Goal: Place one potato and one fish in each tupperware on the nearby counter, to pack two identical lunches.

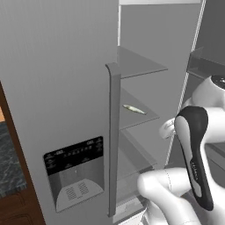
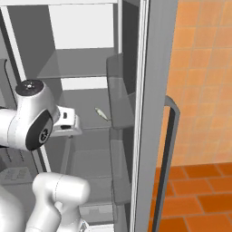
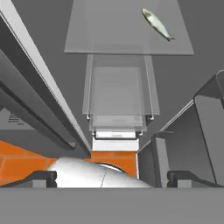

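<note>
**Reaching into open fridge, fish on shelf**

Hovering inside the open fridge (image 1: pixel 66 66), gripper (image 3: pixel 112 177) jaws spread as wide as they go, nothing between them. Finger tips (image 3: pixel 41 177) show at bottom of hand view, well apart from the fish.

Fish (image 1: pixel 134 109) lies flat on a glass shelf (image 1: pixel 147 116) in the middle of the fridge; also seen at (image 2: pixel 102 113) and near the shelf's front right corner at (image 3: pixel 157 24). Slim, pale silvery-green, lying alone on that shelf.

Fridge door with dispenser panel (image 1: pixel 74 171) on the left; door bins (image 2: pixel 120 90) on the right door. Orange tiled wall (image 2: pixel 204 81) and floor beyond. Dark counter (image 1: pixel 11 162) edge at far left.
</note>
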You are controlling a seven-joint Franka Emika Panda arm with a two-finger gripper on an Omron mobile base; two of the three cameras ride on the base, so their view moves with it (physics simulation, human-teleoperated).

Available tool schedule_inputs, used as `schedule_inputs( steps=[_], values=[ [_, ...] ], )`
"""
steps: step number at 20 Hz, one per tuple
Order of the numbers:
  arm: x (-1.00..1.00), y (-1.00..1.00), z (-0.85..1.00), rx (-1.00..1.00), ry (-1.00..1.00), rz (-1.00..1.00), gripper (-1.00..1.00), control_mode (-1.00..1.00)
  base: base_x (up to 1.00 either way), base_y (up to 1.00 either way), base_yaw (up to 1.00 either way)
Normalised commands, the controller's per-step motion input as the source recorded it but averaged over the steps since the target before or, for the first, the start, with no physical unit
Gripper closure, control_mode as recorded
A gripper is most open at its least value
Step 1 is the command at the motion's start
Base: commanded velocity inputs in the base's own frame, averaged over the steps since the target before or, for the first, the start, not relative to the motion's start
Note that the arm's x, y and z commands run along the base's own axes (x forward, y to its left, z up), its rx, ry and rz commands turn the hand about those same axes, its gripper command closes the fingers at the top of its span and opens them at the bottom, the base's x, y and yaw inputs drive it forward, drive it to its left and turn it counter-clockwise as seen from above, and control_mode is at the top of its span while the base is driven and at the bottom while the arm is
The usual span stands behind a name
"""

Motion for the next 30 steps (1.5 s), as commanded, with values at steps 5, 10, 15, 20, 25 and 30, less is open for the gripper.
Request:
schedule_inputs(
  steps=[5, 10, 15, 20, 25, 30],
  values=[
    [1.00, 0.01, -0.22, 0.00, 0.00, 0.01, -1.00, -1.00, 0.00, 0.00, 0.00],
    [1.00, 0.00, -0.09, 0.00, 0.00, 0.08, -1.00, -1.00, 0.00, 0.00, 0.00],
    [0.98, -0.06, -0.34, 0.00, 0.00, 0.09, -1.00, -1.00, 0.00, 0.00, 0.00],
    [0.79, -0.06, -0.37, 0.00, -0.04, 0.07, -1.00, -1.00, 0.00, 0.00, 0.00],
    [0.88, -0.01, -0.07, 0.00, -0.14, 0.04, -1.00, -1.00, 0.00, 0.00, 0.00],
    [0.69, -0.02, -0.05, 0.00, -0.09, 0.05, -1.00, -1.00, 0.00, 0.00, 0.00]
  ],
)
